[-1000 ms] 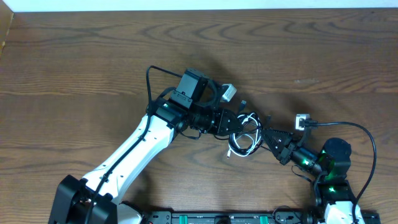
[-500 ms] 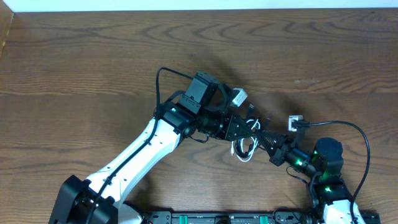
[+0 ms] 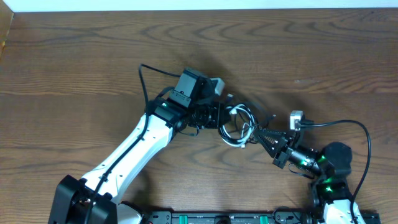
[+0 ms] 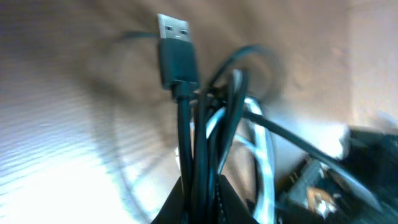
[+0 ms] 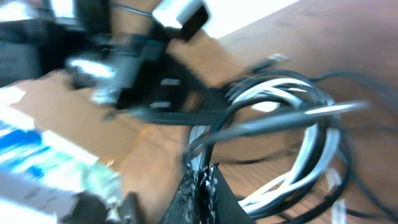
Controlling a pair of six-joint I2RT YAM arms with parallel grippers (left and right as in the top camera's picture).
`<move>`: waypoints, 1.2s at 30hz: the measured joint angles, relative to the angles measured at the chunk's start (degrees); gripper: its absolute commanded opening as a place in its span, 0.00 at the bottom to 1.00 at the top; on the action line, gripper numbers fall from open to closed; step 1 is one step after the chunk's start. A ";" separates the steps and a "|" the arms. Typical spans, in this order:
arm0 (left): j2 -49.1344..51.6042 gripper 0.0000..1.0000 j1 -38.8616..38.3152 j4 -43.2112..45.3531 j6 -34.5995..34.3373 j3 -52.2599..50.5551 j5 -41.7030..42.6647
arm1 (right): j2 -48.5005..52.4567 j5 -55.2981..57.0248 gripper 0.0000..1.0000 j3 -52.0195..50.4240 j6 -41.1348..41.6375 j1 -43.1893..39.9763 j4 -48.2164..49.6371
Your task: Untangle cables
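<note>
**Both grippers clamped on one knot of cables at mid-table**

The left arm runs from the lower left corner of the overhead view up toward the centre, white links extended, wrist turned to point right. Its left gripper sits at the left edge of the cables. In its wrist view the fingers close narrowly at the bottom of the frame, pinching several strands that rise straight up between them.

The right arm comes in from the lower right, folded low and angled up and to the left. The right gripper meets the bundle's right edge. In its own wrist view the dark fingertips are drawn together around strands at bottom centre (the picture is blurred, so which strands is unclear).

The cables hang as one tangled bunch just right of centre on the wooden table, strung between the two grippers. The white cord makes several overlapping loops, and the black cords thread through and around them. One black USB plug stands upright above the left fingers, metal end uppermost.
</note>
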 measured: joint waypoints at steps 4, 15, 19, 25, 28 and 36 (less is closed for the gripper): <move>0.00 0.08 0.39 -0.66 -3.63 0.00 -5.79 | 0.04 -5.20 0.01 0.00 3.69 -1.95 9.11; 0.00 0.08 0.76 -8.20 -8.28 0.02 -18.45 | -0.17 -9.35 0.01 0.04 16.11 -11.91 33.07; 0.00 0.08 0.76 -10.78 -11.96 0.02 -23.39 | -0.17 -9.79 0.11 0.04 18.64 -13.77 31.91; 0.00 0.08 0.83 -5.31 -8.31 0.07 -17.81 | -0.33 -11.65 0.28 0.28 13.66 -13.97 11.69; 0.00 0.08 0.83 -2.32 -2.86 0.07 -9.35 | -0.22 -9.60 0.34 0.31 7.45 -14.05 -4.15; 0.00 0.08 0.74 -1.57 6.73 0.07 1.75 | -0.11 -2.67 0.35 0.09 2.19 -13.75 -12.35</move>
